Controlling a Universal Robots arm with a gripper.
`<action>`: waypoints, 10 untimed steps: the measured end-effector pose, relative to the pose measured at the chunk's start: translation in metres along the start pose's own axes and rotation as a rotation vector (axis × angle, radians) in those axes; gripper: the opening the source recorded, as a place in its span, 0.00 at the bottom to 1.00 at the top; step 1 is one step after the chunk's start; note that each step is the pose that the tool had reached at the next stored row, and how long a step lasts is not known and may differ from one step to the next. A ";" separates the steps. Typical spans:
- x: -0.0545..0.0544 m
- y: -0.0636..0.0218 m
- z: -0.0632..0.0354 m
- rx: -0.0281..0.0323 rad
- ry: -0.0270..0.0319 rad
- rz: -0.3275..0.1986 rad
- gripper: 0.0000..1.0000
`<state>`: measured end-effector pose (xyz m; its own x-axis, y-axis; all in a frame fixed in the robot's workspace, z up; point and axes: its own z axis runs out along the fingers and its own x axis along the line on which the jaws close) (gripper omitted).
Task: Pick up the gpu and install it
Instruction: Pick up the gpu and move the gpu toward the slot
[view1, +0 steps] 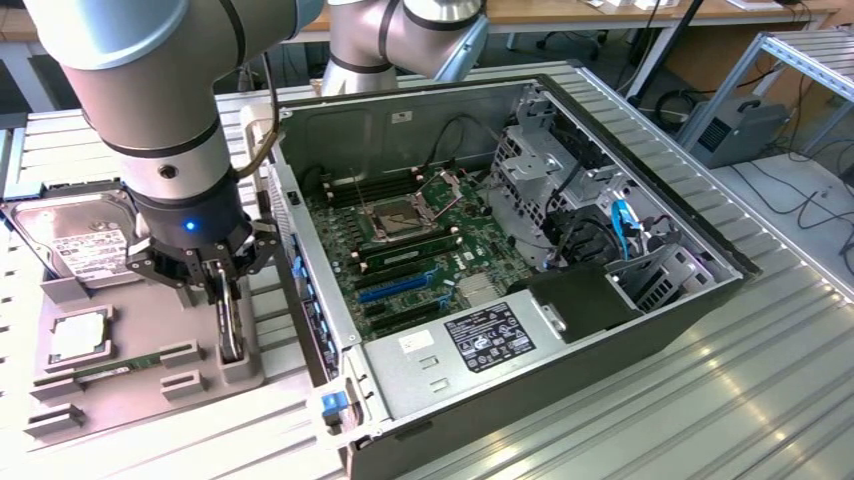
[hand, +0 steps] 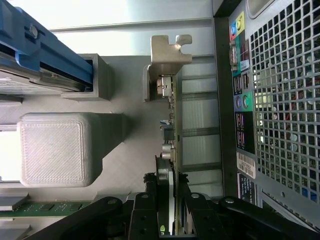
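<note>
Ribbed metal surface (view1: 747, 400) in a lab, seen from the exterior view. An open computer case (view1: 400, 130) lies on its side, with the motherboard (view1: 427, 250) exposed. At the exterior view's left sits a grey tray (view1: 134, 400) holding a hard drive (view1: 80, 245) and a memory stick (view1: 127, 362). A silver arm (view1: 147, 90) reaches down to the tray. Its black tool (view1: 227, 300) straddles the gpu (view1: 231, 335), which stands on edge in a slotted holder just beside the case wall.

Wrist view: the gpu (hand: 176, 115) appears edge-on, a thin board running away from the camera to its silver bracket (hand: 170, 50) at the far end. The tool (hand: 166, 180) is clamped on the card, with a black finger (hand: 147, 197) pressed against each face. The case's perforated rear panel (hand: 285, 100) runs alongside, close by. A grey block (hand: 52, 150) of the tray stands on the card's other side. The card has not yet left its slot.

The step in hand looks like the pick-up. It would go best as a straight pull along the slot, with the card kept upright and untwisted so that the bracket does not catch the holder or the nearby case wall.
</note>
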<state>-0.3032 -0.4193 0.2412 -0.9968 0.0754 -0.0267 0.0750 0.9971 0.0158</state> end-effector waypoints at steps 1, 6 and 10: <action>0.000 0.0000 -0.0006 0.0000 0.0001 0.000 0.27; 0.000 0.0001 -0.0034 0.0001 0.0001 0.000 0.27; 0.000 0.0001 -0.0068 -0.0001 0.0000 0.000 0.27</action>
<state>-0.3033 -0.4193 0.2480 -0.9968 0.0755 -0.0267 0.0751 0.9970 0.0158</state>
